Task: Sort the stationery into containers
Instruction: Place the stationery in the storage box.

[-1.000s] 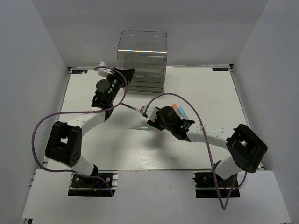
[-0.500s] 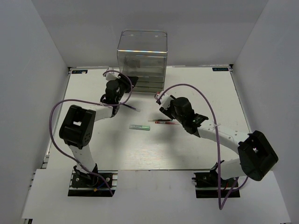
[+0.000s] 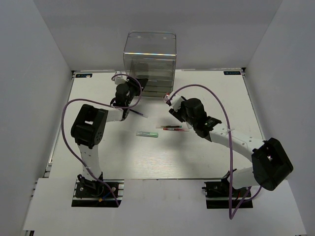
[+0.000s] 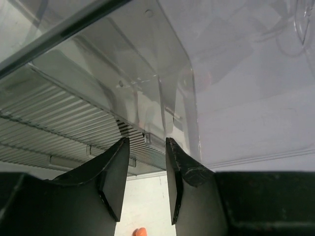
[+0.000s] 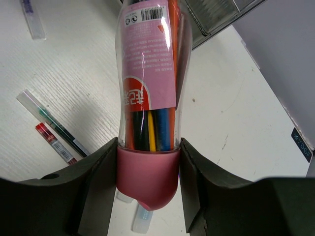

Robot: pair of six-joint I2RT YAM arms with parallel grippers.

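Step in hand: get a drawer open so the held stationery can go in.

Right pincer (image 5: 148, 147) is clamped on the pink pen pack (image 5: 147, 64), both fingers pressed to its pink cap end. The pack hangs above the table (image 3: 206, 93), just in front of the drawer cabinet (image 3: 150, 54).

Left pincer (image 4: 145, 142) stands part open at the cabinet's lower left front. Its tips sit either side of a small tab on the edge of a drawer (image 4: 64, 132); no pinch visible.

Judgement:
- Left should close squarely on the tab, then pull straight out along the drawer's run. A skewed pull would likely jam the drawer or drag the light cabinet.
- Right should wait to the side, pack level, clear of the drawer's path.
- The pack looks bulky for a shallow drawer: lay it lengthwise and release low.

Loose on the table, apart from the cabinet: green pen (image 5: 49, 118), red pen (image 5: 51, 140), green-capped marker (image 3: 147, 133).
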